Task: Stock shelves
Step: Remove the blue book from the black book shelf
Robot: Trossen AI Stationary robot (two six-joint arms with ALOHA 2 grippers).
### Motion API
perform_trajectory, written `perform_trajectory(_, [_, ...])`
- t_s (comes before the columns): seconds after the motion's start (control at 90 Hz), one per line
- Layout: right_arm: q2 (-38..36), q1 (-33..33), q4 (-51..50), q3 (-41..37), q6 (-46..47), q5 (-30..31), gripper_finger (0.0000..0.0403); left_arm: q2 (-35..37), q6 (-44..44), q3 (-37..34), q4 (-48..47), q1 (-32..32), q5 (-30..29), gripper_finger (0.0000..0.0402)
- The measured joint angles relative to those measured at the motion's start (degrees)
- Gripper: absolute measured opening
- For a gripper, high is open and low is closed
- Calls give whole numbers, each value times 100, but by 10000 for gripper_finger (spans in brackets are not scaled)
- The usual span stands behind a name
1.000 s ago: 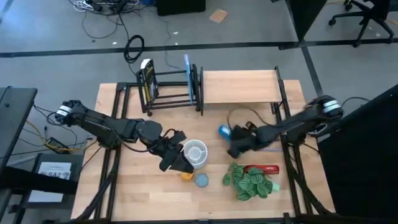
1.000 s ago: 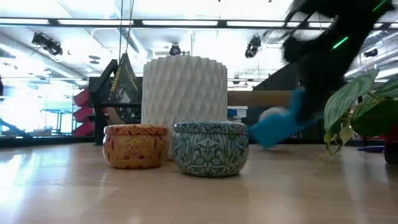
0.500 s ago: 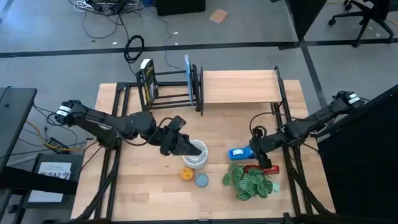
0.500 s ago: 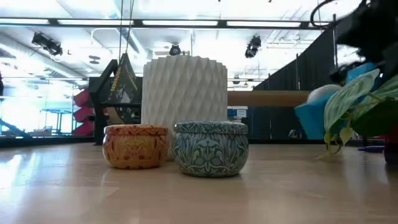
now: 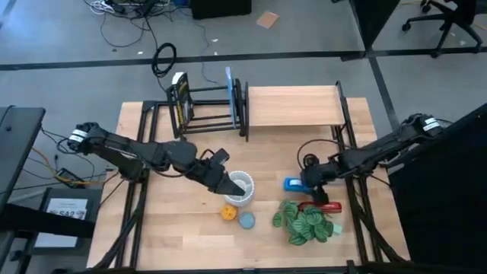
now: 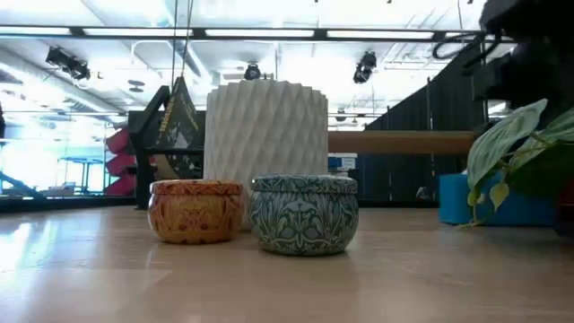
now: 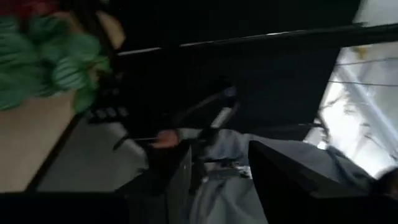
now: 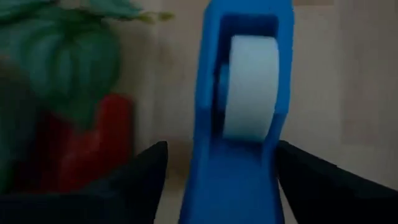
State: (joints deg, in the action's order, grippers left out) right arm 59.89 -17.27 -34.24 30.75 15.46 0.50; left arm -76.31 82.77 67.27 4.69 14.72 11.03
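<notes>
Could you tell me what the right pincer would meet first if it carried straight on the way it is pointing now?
Most likely the blue tape dispenser: in the right wrist view it sits directly ahead, between the fingers of the right pincer, which are spread to either side of it. Whether they touch it already is unclear.

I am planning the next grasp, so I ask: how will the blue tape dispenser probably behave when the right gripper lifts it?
The blue tape dispenser looks like hard moulded plastic, so probably stiff. It lies between the right gripper's open fingers on the table; its smooth sides may slip. The white roll probably puts more weight at one end, so it might tilt.
</notes>
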Motion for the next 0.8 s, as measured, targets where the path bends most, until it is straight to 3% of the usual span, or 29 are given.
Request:
perform_trajectory(0.167, [-73,32,-1243,1318,202,-30,281,0,29,-1,-42,-2,15,140])
perform_trajectory(0.356, [-78,106,-1960,2853,-59,307,269,0,-244,-1,596,-92,-191,140])
perform_trajectory(0.422, [-98,206,-2240,3414,-225,651,263,0,-806,-1,1110,-167,-734,140])
perform_trajectory(0.522, [-137,426,-2542,4254,-381,1343,254,-4,-1992,-1,2270,-255,-2110,140])
perform_trajectory(0.589, [-210,611,-2535,4734,-695,1766,248,-46,-2823,1,2985,-299,-2725,140])
perform_trajectory(0.7, [-363,969,-2191,5210,-1247,2344,241,-101,-3931,1,3653,-398,-3172,140])
perform_trajectory(0.8, [-532,1299,-1814,5271,-1455,2396,238,-28,-4986,99,3313,-516,-3371,139])
